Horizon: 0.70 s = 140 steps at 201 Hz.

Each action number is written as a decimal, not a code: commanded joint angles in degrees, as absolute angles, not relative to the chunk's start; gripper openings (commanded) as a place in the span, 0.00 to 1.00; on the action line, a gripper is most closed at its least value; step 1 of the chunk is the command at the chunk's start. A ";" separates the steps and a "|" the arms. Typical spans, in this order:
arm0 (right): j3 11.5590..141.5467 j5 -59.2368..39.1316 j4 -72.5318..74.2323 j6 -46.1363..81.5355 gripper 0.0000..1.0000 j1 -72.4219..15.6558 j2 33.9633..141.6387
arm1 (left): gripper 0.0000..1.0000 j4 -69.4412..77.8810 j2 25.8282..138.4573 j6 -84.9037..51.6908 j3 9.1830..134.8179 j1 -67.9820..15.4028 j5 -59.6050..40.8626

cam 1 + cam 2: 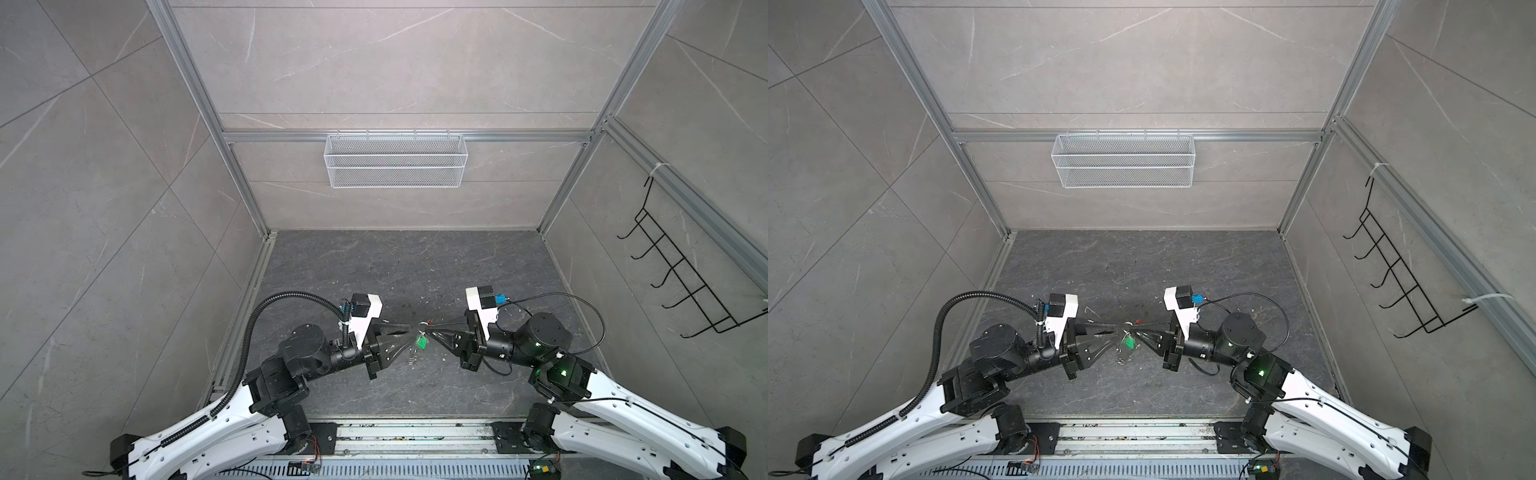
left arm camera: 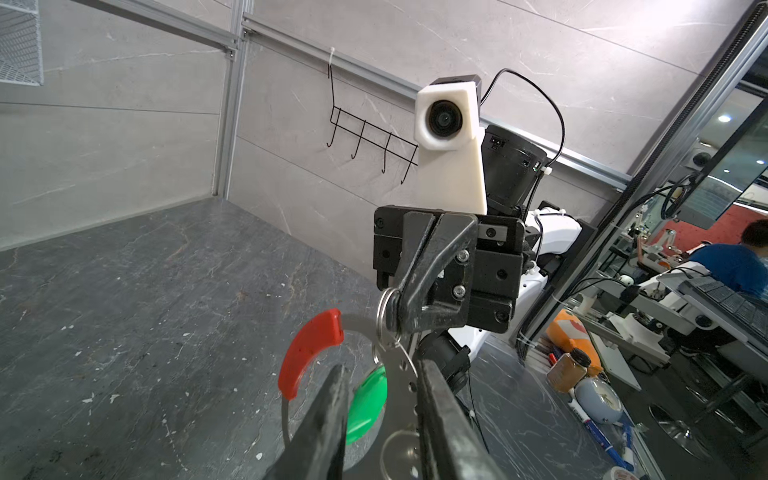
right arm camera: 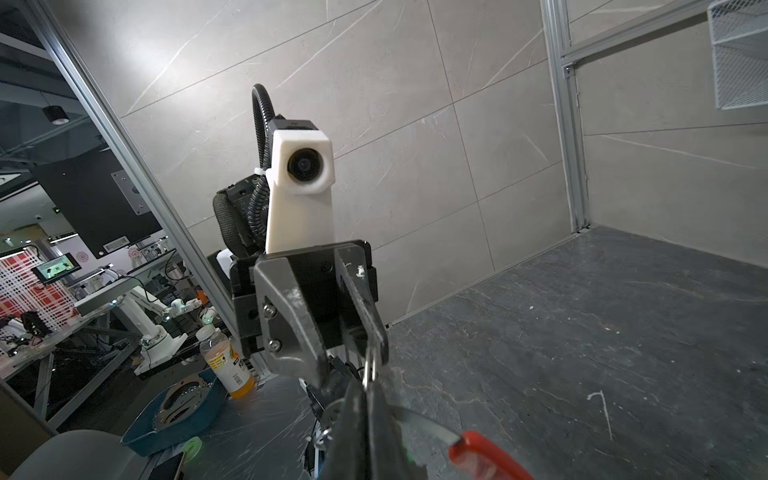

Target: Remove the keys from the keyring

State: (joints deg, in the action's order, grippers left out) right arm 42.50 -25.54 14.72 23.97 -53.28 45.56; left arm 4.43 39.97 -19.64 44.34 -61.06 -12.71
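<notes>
ok so left gripper (image 2: 379,368) has its jaws apart holding nothing, green key (image 2: 368,405) dangles just past them off the keyring (image 2: 309,357) mid-air over the table (image 1: 374,270), right gripper (image 2: 397,309) beyond is clamped on that keyring, so I'd say we're mid-removal and next up is pinching the key and sliding it off.

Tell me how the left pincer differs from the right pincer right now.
The left pincer stands with jaws apart, while the right pincer is shut. The right pincer clamps a small silver split ring. The left pincer grips nothing that I can see, and the green key tag shows in its gap. Both are black and face each other tip to tip at the keyring.
</notes>
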 commanded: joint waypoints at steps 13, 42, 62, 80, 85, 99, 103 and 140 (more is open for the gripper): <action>42.10 -26.85 18.63 25.67 0.00 -53.52 45.68 | 0.24 9.07 40.00 -17.25 45.18 -61.17 -13.14; 42.12 -27.74 18.94 26.06 0.00 -53.49 45.97 | 0.25 8.49 40.12 -16.55 45.48 -61.10 -12.03; 42.12 -28.29 19.27 26.38 0.00 -53.57 46.19 | 0.26 8.35 40.60 -16.15 45.66 -61.15 -11.69; 42.10 -28.73 19.68 26.70 0.00 -53.51 46.45 | 0.28 8.59 41.08 -16.07 45.81 -61.10 -12.03; 42.02 -28.74 19.72 26.73 0.00 -53.56 46.43 | 0.28 8.76 41.14 -16.08 45.79 -61.16 -12.34; 42.02 -28.69 19.67 26.75 0.00 -53.55 46.49 | 0.28 9.04 41.16 -16.09 45.79 -61.14 -12.71; 41.99 -28.68 19.65 26.78 0.00 -53.59 46.54 | 0.28 9.05 41.07 -16.06 45.83 -61.15 -12.74; 41.93 -29.17 20.02 27.10 0.00 -53.61 47.04 | 0.27 9.09 41.17 -15.94 45.97 -61.17 -13.09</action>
State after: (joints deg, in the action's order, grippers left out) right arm 42.22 -27.97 17.04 25.98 -53.28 46.81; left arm 5.78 41.50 -17.41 44.34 -61.06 -12.23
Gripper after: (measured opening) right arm 0.049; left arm 0.276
